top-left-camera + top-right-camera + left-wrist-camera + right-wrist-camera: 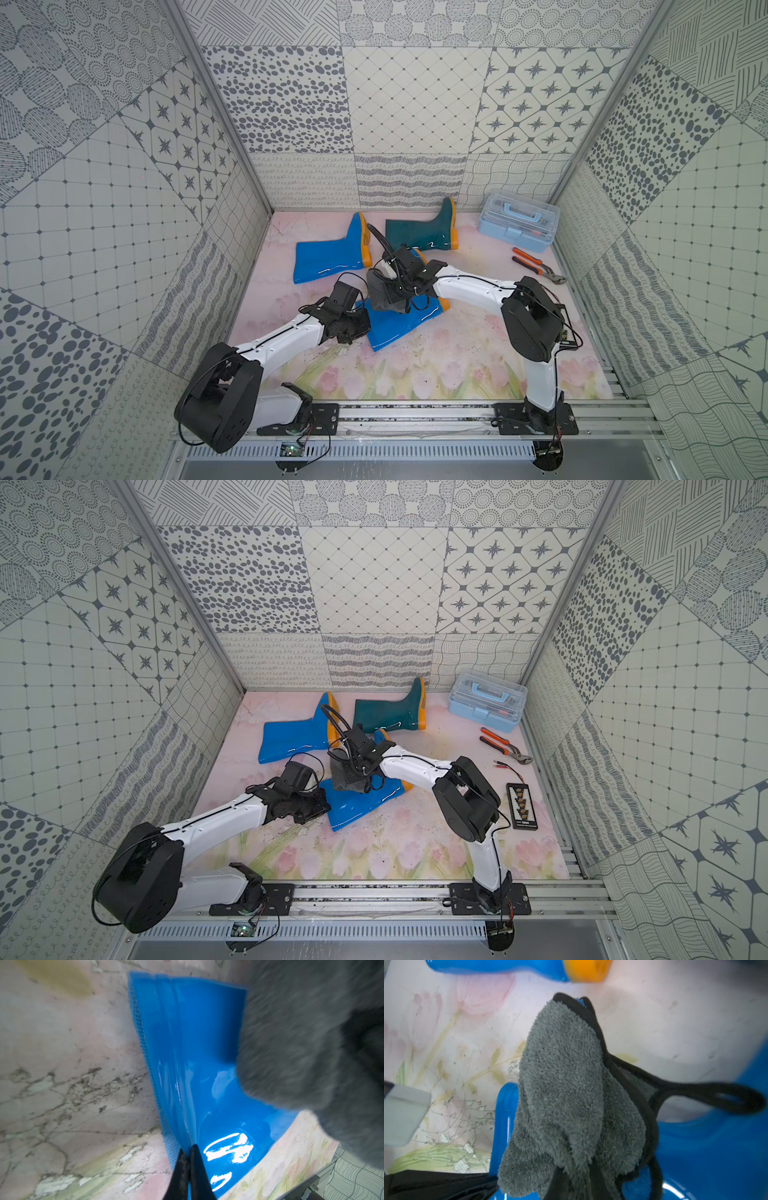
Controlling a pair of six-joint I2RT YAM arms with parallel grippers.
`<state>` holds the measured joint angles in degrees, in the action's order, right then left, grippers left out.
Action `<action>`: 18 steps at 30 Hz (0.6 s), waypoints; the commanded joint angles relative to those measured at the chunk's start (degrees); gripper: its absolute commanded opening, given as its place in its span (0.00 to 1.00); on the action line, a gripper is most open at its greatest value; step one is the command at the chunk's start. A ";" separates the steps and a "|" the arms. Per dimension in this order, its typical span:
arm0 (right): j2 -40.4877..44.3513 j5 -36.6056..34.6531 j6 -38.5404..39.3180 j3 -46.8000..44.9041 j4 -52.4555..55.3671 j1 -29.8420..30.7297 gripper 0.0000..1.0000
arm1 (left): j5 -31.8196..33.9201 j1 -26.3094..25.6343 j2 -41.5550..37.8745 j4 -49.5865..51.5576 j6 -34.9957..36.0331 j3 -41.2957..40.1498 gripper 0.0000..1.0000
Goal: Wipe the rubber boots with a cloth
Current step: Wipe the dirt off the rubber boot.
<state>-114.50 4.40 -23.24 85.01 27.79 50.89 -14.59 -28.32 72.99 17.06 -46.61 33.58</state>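
Note:
A bright blue rubber boot point(401, 328) point(365, 808) lies on its side in the middle of the floral mat. My left gripper point(360, 329) point(189, 1152) is shut on the rim of its shaft point(197, 1064). My right gripper point(395, 291) point(579, 1172) is shut on the dark grey cloth point(384, 299) point(343, 780) point(566, 1095), which hangs bunched over that boot's ankle; the cloth point(301, 1043) hides part of the boot. A second blue boot point(328, 257) point(291, 739) and a dark teal boot point(417, 235) point(388, 715) lie on their sides at the back.
A pale blue toolbox point(519, 226) stands at the back right, with orange-handled pliers point(536, 266) in front of it. A small black board point(521, 806) lies near the right wall. Patterned walls close in three sides; a metal rail point(415, 411) runs along the front.

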 commanded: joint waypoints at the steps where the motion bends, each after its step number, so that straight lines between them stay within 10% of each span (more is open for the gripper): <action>1: 2.48 4.57 -6.10 -2.76 -4.98 2.66 0.00 | 1.20 0.28 -1.98 4.69 1.63 -0.56 0.00; 18: -5.83 -11.37 12.71 21.39 13.44 -10.18 0.00 | -0.15 0.22 1.92 1.68 2.38 -1.15 0.00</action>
<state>-119.04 -3.31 -14.57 104.60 37.60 41.04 -14.52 -28.34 73.17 16.53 -45.69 32.32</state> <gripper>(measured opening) 0.113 0.053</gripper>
